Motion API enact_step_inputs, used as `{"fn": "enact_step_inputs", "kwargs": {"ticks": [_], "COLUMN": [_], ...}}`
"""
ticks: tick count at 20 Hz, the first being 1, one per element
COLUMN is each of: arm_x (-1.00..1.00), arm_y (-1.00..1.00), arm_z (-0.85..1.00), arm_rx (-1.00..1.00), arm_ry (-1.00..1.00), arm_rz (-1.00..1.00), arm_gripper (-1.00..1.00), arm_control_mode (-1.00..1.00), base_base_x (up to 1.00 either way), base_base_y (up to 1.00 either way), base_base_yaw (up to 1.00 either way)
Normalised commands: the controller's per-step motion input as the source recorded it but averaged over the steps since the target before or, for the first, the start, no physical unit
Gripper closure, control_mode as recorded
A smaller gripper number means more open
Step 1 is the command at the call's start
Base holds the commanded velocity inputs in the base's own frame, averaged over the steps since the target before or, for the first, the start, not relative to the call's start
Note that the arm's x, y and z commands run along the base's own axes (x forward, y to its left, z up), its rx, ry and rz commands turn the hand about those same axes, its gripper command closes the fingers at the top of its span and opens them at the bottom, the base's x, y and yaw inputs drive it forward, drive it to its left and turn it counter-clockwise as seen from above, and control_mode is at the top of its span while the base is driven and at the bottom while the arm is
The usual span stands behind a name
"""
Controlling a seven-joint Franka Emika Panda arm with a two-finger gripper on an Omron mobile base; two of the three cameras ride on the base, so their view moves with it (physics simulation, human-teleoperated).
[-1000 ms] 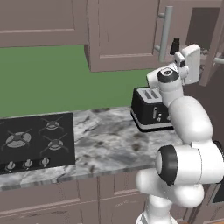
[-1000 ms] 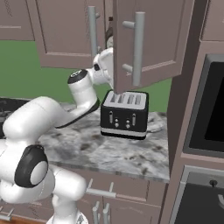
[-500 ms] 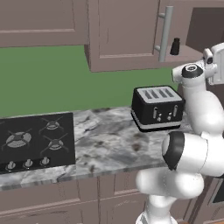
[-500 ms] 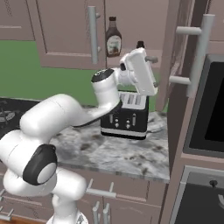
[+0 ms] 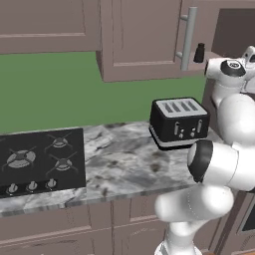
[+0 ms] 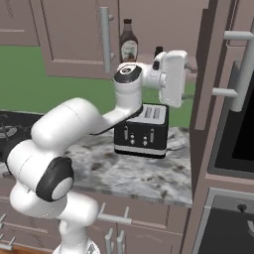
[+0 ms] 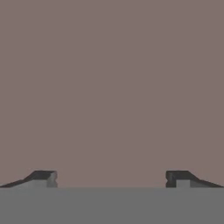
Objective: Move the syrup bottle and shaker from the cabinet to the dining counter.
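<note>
Brown and pale-labelled, the syrup bottle (image 6: 128, 47) stands upright on the shelf of the open cabinet (image 6: 82, 42) in the upper middle of the right base view, with the small black shaker (image 6: 158, 51) just beside it to the right. The white hand (image 6: 187, 67) sits right of the shaker at about the same height, near it but apart from it. Its two dark fingertips (image 7: 43, 177) stand wide apart with nothing between them, facing a plain mauve surface, above the black toaster (image 6: 142, 131) on the marbled table (image 6: 149, 178).
</note>
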Motion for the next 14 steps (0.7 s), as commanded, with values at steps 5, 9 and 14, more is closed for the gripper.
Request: {"fn": "enact_step_inputs", "kwargs": {"ticks": [5, 9, 14], "arm_x": [0.0, 0.0, 0.0], "arm_y": [0.55, 0.73, 0.78], "arm_z": [0.01, 0.01, 0.0], "arm_rx": [0.41, 0.44, 0.42], "arm_ry": [-0.32, -0.46, -0.56], "arm_rz": [0.16, 0.21, 0.22], "arm_gripper": [-1.0, -1.0, -1.0], "arm_control_mode": [-1.0, -1.0, -1.0], "base_base_x": [0.0, 0.0, 0.0], "base_base_y": [0.0, 0.0, 0.0], "base_base_yaw": [0.0, 0.0, 0.0]}}
